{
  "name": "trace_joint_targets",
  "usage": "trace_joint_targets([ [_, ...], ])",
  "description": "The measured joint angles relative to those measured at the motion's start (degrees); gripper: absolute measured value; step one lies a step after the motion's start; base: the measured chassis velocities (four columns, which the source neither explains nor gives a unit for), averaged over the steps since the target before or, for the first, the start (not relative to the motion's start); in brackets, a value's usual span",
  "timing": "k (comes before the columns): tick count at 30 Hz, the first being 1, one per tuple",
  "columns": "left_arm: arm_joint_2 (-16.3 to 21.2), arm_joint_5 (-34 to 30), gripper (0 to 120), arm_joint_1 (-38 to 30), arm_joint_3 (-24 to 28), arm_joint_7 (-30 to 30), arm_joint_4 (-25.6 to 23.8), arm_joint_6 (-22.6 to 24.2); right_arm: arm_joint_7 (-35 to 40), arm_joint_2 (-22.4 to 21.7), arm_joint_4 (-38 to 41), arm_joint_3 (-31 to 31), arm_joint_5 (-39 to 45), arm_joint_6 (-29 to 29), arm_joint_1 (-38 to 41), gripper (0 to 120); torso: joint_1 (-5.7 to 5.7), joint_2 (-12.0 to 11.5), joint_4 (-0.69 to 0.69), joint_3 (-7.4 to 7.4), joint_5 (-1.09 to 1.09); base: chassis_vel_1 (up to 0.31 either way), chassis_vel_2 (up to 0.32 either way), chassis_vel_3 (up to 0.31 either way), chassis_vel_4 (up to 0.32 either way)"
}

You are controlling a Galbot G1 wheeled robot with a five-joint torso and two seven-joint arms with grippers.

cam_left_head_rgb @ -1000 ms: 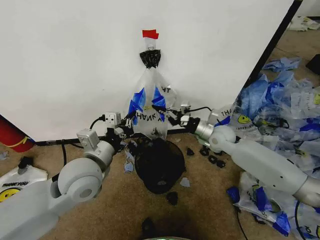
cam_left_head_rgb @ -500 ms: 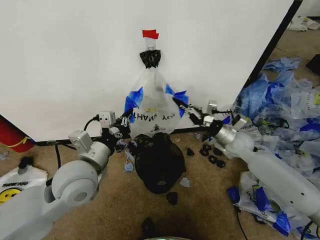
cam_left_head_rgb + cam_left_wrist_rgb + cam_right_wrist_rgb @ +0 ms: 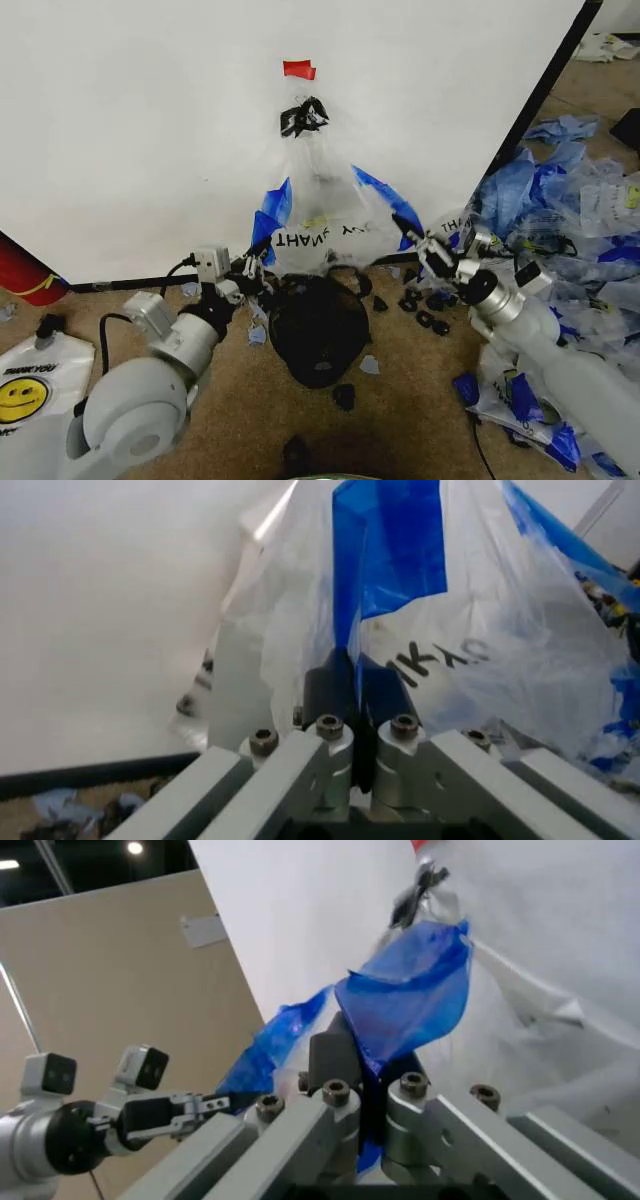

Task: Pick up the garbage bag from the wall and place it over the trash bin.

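Observation:
The garbage bag (image 3: pixel 320 215), clear with upside-down "THANK YOU" print, hangs by a black knot (image 3: pixel 301 117) from the white wall (image 3: pixel 140 130), under a piece of red tape (image 3: pixel 298 70). Its lower end is stretched wide just above the black mesh trash bin (image 3: pixel 318 330) on the floor. My left gripper (image 3: pixel 257 257) is shut on the bag's left blue handle strip (image 3: pixel 385 547). At the bag's other side, my right gripper (image 3: pixel 417 237) is shut on the right blue strip (image 3: pixel 405 1001). Both pairs of fingers (image 3: pixel 330 690) (image 3: pixel 335 1057) pinch the plastic.
A red cylinder (image 3: pixel 25 268) stands at the wall's left end. A white smiley bag (image 3: pixel 28 385) lies at the lower left. Heaps of clear and blue bags (image 3: pixel 575 215) cover the floor at right. Black scraps (image 3: pixel 425 318) lie around the bin.
The right gripper has moved outward, away from the left one, each holding a blue strip. The bag's lower end has spread much wider, and the knot at its top looks pulled looser.

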Motion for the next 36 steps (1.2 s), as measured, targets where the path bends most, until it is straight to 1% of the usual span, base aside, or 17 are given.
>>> trace_joint_targets([
  [2, -0.47, 0.83, 0, 0.91, 0.12, 0.12, 0.14, -0.03, 0.05, 0.62, -0.24, -0.40, -0.53, 0.18, -0.27, 0, 0.00, 0.00, 0.00, 0.00, 0.01, 0.000, 0.000, 0.000, 0.000],
  [3, -0.88, 1.57, 0, 1.77, 0.21, 0.17, 0.37, -0.08, 0.26, 1.26, -0.65, -0.71, -1.07, 0.34, -0.38, 0, 0.00, 0.00, 0.03, 0.00, 0.03, 0.000, 0.000, 0.000, 0.000],
  [8, -1.57, 3.31, 0, 4.02, 0.19, 0.71, 1.48, -0.60, 2.29, 2.85, -2.48, -1.82, -2.52, 0.91, -0.04, 0, 0.00, 0.00, 0.00, 0.00, 0.02, 0.000, 0.000, 0.000, 0.000],
  [13, -2.05, 3.68, 0, 3.93, 0.60, 1.17, 2.17, -0.79, 3.14, 3.46, -3.08, -2.20, -2.80, 1.08, 0.13, 0, 0.01, 0.00, 0.01, 0.00, 0.02, 0.000, 0.000, 0.000, 0.000],
  [20, -3.50, 3.85, 0, 2.11, 1.59, 1.66, 4.06, -0.89, 4.34, 4.46, -3.43, -2.66, -3.73, 1.32, 0.29, 0, 0.01, 0.00, 0.00, 0.00, 0.01, 0.000, 0.000, 0.000, 0.000],
  [23, -3.87, 3.52, 0, -0.14, 2.17, 2.31, 6.72, -1.27, 5.15, 5.78, -4.23, -3.28, -4.77, 1.54, 0.66, 0, 0.01, 0.00, 0.00, 0.00, 0.02, 0.000, 0.000, 0.000, 0.000],
  [24, -3.87, 3.52, 0, -0.14, 2.17, 2.31, 6.72, -1.27, 5.15, 5.78, -4.23, -3.28, -4.77, 1.54, 0.66, 0, 0.01, 0.00, 0.00, 0.00, 0.02, 0.000, 0.000, 0.000, 0.000],
  [27, -4.80, 2.99, 0, -3.10, 3.58, 2.85, 10.48, -1.96, 6.53, 7.28, -5.66, -3.93, -5.82, 1.83, 1.51, 0, 0.01, -0.01, 0.00, 0.01, 0.02, 0.000, 0.000, 0.000, 0.000],
  [30, -6.70, 2.91, 0, -7.84, 7.11, 4.02, 16.52, -3.33, 8.65, 9.70, -7.67, -4.77, -6.61, 2.26, 2.48, 0, 0.01, -0.02, -0.01, 0.01, 0.01, 0.000, 0.000, 0.000, 0.000],
  [31, -6.70, 2.91, 0, -7.84, 7.11, 4.02, 16.52, -3.33, 8.65, 9.70, -7.67, -4.77, -6.61, 2.26, 2.48, 0, 0.01, -0.02, -0.01, 0.01, 0.01, 0.000, 0.000, 0.000, 0.000],
  [36, -8.45, 3.17, 0, -10.63, 10.11, 4.88, 20.91, -3.43, 9.61, 11.24, -10.85, -5.34, -8.83, 2.74, 2.70, 0, 0.01, -0.02, 0.00, 0.01, 0.03, 0.000, 0.000, 0.000, 0.000],
])
